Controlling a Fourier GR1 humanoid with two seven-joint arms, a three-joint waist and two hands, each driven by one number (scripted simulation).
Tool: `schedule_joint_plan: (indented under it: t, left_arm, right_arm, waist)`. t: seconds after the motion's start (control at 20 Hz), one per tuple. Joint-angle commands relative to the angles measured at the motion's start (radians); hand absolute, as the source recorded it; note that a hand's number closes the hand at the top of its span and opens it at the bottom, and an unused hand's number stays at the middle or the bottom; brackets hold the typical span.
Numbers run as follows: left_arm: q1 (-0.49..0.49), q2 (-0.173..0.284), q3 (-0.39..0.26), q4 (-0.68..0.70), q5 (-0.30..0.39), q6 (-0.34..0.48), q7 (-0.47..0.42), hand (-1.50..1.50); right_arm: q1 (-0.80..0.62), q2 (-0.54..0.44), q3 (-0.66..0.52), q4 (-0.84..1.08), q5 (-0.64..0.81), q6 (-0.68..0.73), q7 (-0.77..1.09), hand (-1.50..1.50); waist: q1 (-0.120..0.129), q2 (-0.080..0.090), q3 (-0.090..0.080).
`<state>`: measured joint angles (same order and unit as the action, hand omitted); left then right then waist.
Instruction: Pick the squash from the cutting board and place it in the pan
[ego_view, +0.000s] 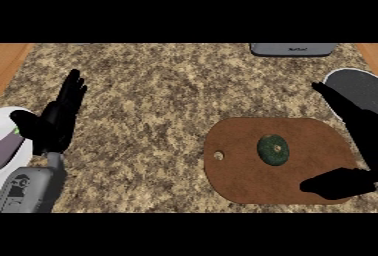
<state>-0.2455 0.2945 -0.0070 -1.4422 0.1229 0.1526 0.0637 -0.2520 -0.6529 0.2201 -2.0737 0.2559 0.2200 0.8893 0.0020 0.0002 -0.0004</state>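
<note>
The squash (273, 149) is dark green and round, and it sits in the middle of the brown cutting board (244, 175) on the speckled counter (162, 90); nothing is touching it. The right hand (354, 145) is at the right side of the board; its fingers (332, 102) are straight and spread, and its thumb (336, 184) lies low over the board's near right corner; it holds nothing. The squash lies to the left of this hand, in the wide gap between fingers and thumb but apart from both.

The squash looks round and smooth, so it could roll or slip away if the fingers close only on its edge; the hand may also bump the board and shift it. The pan (358, 85) is just beyond the board at the right, partly hidden by the hand; a clumsy carry could knock its rim.

The left hand (55, 120) rests open at the left, fingers up, beside a white plate (11, 145).
</note>
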Motion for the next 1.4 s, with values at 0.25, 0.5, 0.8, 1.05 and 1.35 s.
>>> schedule_joint_plan:
  t: [0.25,0.5,0.8,1.05,1.35]
  left_arm:
    - [-0.016,-0.027,0.028,0.013,-0.026,-0.023,0.006,0.00]
    - [0.010,-0.020,0.050,-0.017,-0.029,-0.055,0.017,0.00]
    - [0.019,-0.066,0.040,0.004,-0.067,-0.046,-0.007,0.00]
    - [0.030,-0.033,0.093,0.014,-0.032,-0.090,-0.026,0.00]
    - [0.032,-0.076,0.077,-0.011,-0.064,-0.073,-0.008,0.00]
  right_arm:
    - [0.083,0.125,0.025,0.094,0.094,0.065,-0.138,-1.50]
    - [0.050,0.147,0.019,0.094,0.109,0.176,-0.097,-1.50]
    - [-0.047,0.264,0.075,0.223,0.225,0.194,-0.075,-1.50]
    - [-0.003,0.196,0.057,0.217,0.255,0.292,-0.069,-1.50]
    - [-0.047,0.270,0.046,0.353,0.347,0.299,-0.120,-1.50]
  waist:
    - [-0.003,0.000,0.000]
    - [-0.003,0.000,0.000]
    - [0.000,0.001,0.000]
    - [-0.003,0.000,0.000]
    - [0.001,0.000,0.000]
